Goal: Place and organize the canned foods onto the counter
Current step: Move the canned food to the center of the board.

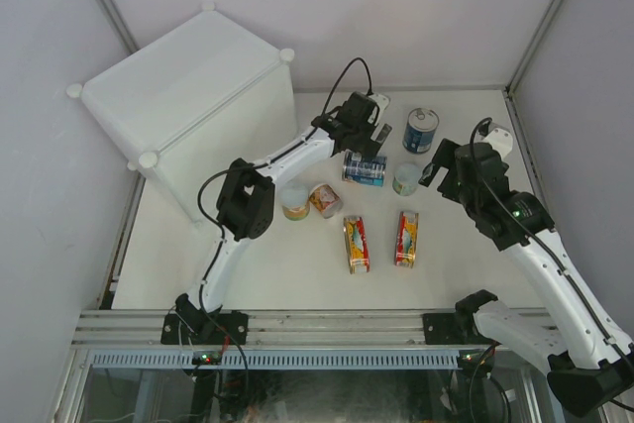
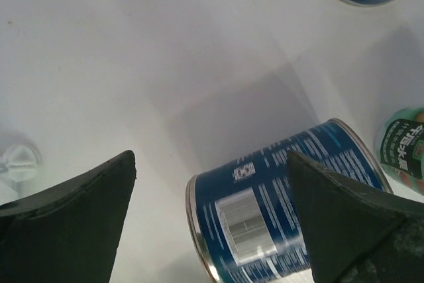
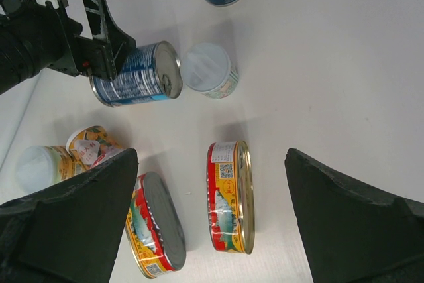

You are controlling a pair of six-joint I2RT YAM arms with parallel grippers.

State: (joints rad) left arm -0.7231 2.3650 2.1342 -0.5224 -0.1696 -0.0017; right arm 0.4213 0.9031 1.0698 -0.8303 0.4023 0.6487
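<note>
A tall blue can [image 1: 365,168] lies on its side at mid-table. My left gripper [image 1: 374,143] hovers just above it, open and empty; in the left wrist view [image 2: 212,164] the can [image 2: 285,203] lies below and between the fingers, off to the right one. A second blue can [image 1: 421,131] stands upright behind. My right gripper [image 1: 433,167] is open and empty beside a small white-lidded can [image 1: 407,178]. Two small yellow cans [image 1: 294,202] [image 1: 326,199] sit left of centre. Two oval red-and-yellow tins [image 1: 356,244] [image 1: 406,237] rest on edge in front. The counter [image 1: 188,96] stands far left, nothing on top.
Grey walls enclose the white table [image 1: 466,264] on the left, back and right. The counter's front corner knob [image 1: 149,158] stands out near the left arm's elbow [image 1: 246,198]. A white fitting [image 1: 500,136] sits on my right gripper's wrist.
</note>
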